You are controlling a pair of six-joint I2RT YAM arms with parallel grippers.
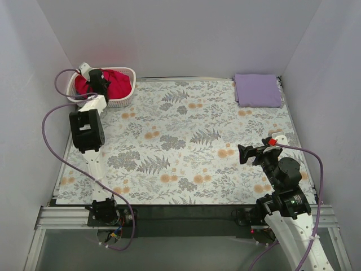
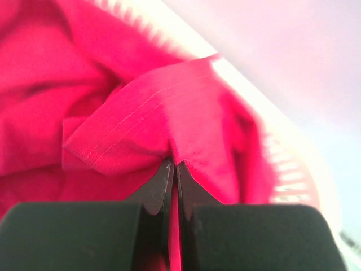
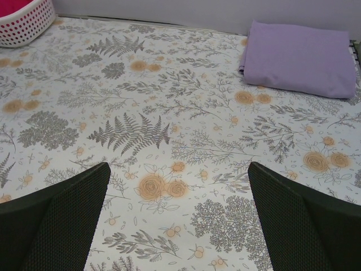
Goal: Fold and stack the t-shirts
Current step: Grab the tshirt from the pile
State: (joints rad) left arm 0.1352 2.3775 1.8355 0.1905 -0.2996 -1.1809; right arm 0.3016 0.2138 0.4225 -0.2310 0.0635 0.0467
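Note:
A crumpled crimson red t-shirt (image 1: pixel 115 84) fills the white basket (image 1: pixel 128 97) at the table's back left corner. My left gripper (image 1: pixel 97 83) reaches down into the basket. In the left wrist view its jaws (image 2: pixel 174 165) are pinched together on a fold of the red t-shirt (image 2: pixel 158 118). A folded pale lavender t-shirt (image 1: pixel 257 90) lies flat at the back right, also seen as the lavender t-shirt (image 3: pixel 299 56) in the right wrist view. My right gripper (image 1: pixel 246 154) hovers open above the right front of the table, its fingers (image 3: pixel 62 220) wide apart with nothing between them.
The floral table covering (image 1: pixel 180 141) spans the whole table. Grey walls close in on the left, back and right. The basket's perforated rim (image 3: pixel 25 25) shows at the far left in the right wrist view. A purple cable (image 1: pixel 56 113) loops beside the left arm.

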